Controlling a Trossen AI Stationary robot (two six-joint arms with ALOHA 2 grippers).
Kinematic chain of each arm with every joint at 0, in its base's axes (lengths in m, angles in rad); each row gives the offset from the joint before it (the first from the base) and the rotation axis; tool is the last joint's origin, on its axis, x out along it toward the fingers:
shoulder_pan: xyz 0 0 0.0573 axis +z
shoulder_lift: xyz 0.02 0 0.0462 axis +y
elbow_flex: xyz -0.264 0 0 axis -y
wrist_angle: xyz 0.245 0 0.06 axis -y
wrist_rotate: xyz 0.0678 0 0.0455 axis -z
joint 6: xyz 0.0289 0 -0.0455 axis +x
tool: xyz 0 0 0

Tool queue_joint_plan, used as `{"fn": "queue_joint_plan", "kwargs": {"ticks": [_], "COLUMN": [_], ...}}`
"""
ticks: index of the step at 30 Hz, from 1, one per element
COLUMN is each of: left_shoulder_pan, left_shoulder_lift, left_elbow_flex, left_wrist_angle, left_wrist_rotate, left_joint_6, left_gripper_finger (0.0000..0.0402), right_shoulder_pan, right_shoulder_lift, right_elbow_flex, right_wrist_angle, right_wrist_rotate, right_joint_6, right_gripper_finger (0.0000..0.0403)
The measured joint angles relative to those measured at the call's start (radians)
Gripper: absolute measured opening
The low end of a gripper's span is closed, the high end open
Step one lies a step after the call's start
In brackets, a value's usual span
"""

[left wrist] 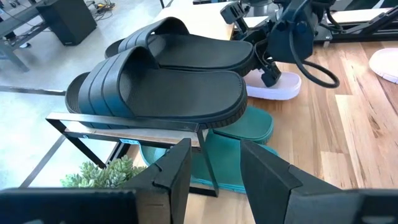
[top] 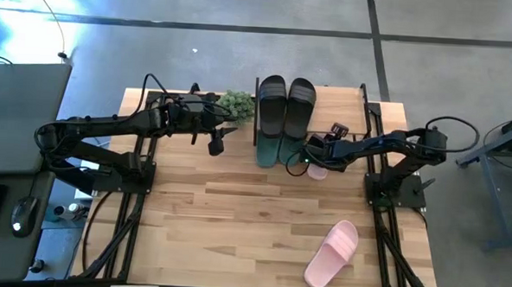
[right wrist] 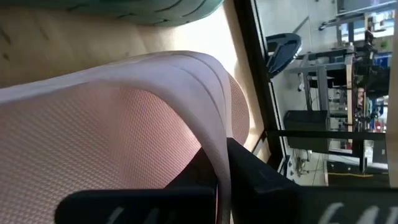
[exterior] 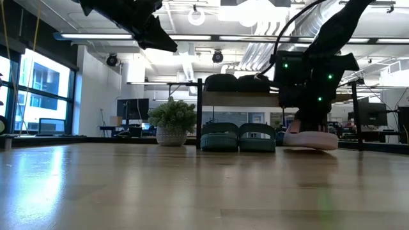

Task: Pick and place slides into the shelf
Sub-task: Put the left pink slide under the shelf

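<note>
The right gripper [top: 310,166], pinching a pink slide [exterior: 311,140] by its strap, may snag the shelf [top: 365,105] post; the left gripper [top: 216,144] waits spread.

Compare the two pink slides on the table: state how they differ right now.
The pink slide by the shelf is pinched at its strap by the shut right gripper; the other pink slide lies free, touched by nothing. The gripped one sits next to the teal pair under the shelf; the free one lies on open table nearer the front edge. Both are the same pale pink single-strap slides.
</note>
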Motion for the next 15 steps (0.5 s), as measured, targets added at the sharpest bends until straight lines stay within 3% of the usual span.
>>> {"fn": "queue_joint_plan", "kwargs": {"ticks": [15], "left_shoulder_pan": [0.000], "left_shoulder_lift": [0.000], "left_elbow_flex": [0.000], "left_wrist_angle": [0.000], "left_wrist_rotate": [0.000], "left_joint_6": [0.000], "left_gripper_finger": [0.0122], "right_shoulder_pan": [0.004], "right_shoulder_lift": [0.003], "right_elbow_flex": [-0.001], "right_wrist_angle": [0.051], "right_wrist_rotate": [0.001], "right_joint_6": [-0.010], "right_gripper_finger": [0.0000]}}
